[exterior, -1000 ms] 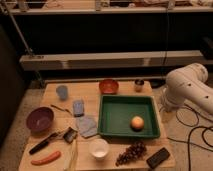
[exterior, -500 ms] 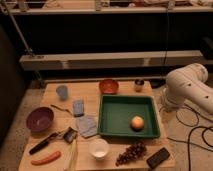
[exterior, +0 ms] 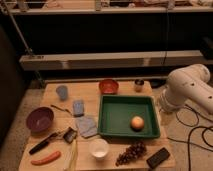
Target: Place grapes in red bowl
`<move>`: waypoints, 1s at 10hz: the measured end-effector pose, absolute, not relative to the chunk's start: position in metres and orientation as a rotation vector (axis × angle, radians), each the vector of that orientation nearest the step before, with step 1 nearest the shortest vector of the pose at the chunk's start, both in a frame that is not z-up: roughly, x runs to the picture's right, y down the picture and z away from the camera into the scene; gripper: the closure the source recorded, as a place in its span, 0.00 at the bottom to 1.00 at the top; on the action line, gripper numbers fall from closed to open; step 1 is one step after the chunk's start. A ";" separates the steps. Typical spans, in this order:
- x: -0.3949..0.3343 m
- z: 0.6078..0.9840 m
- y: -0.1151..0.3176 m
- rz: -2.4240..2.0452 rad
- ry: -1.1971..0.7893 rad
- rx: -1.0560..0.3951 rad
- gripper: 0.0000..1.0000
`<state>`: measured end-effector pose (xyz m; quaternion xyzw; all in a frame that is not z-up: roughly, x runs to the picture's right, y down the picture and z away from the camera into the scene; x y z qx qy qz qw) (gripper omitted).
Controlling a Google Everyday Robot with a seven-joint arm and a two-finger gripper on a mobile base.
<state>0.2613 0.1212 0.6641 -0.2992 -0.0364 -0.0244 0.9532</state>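
The grapes [exterior: 131, 152], a dark bunch, lie at the table's front edge, between the white bowl [exterior: 99, 148] and a black block [exterior: 158, 157]. The red bowl [exterior: 108, 86] stands at the back of the table, just behind the green tray [exterior: 106, 116]. My gripper is at the end of the white arm [exterior: 187, 90], which is folded at the table's right side beside the tray's right edge. It is far from both the grapes and the red bowl and holds nothing that I can see.
A round yellow-orange fruit [exterior: 137, 123] lies in the green tray. A purple bowl [exterior: 40, 119], blue cup [exterior: 62, 92], blue-grey cloths [exterior: 86, 125], a black-handled tool [exterior: 42, 142] and an orange stick-shaped item [exterior: 46, 158] are on the left. A small jar [exterior: 139, 85] stands at the back right.
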 end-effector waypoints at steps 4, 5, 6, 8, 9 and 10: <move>0.209 0.604 0.190 -0.231 -0.193 -0.667 0.35; 0.194 0.594 0.211 -0.291 -0.213 -0.682 0.35; 0.183 0.592 0.228 -0.339 -0.228 -0.690 0.35; 0.166 0.601 0.253 -0.429 -0.246 -0.690 0.35; 0.161 0.604 0.258 -0.447 -0.251 -0.687 0.35; 0.163 0.604 0.258 -0.450 -0.247 -0.687 0.35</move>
